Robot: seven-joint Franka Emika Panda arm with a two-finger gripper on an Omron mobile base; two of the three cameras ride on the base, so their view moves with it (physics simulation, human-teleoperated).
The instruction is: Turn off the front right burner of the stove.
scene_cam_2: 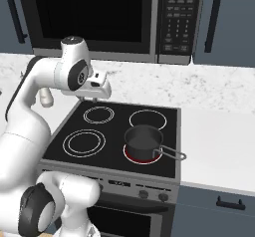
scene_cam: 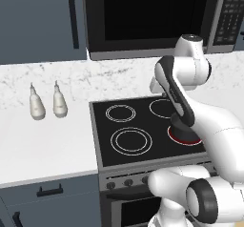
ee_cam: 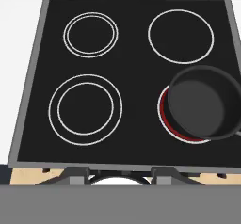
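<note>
Right base view, front right burner (scene_cam_2: 132,157) glowing red under black pot (scene_cam_2: 143,140), pincer (scene_cam_2: 103,87) grip state unclear

black pot (scene_cam_2: 143,140) covers front right burner (ee_cam: 165,119)

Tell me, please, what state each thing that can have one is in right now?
Front right burner: on, glowing red under the pot.
Black pot: upright on that burner, empty, no lid.
Other three burners, such as the front left one: pale outlines, no glow.
Microwave: door closed.
Gripper: raised above the stove; open or shut cannot be told.
</note>
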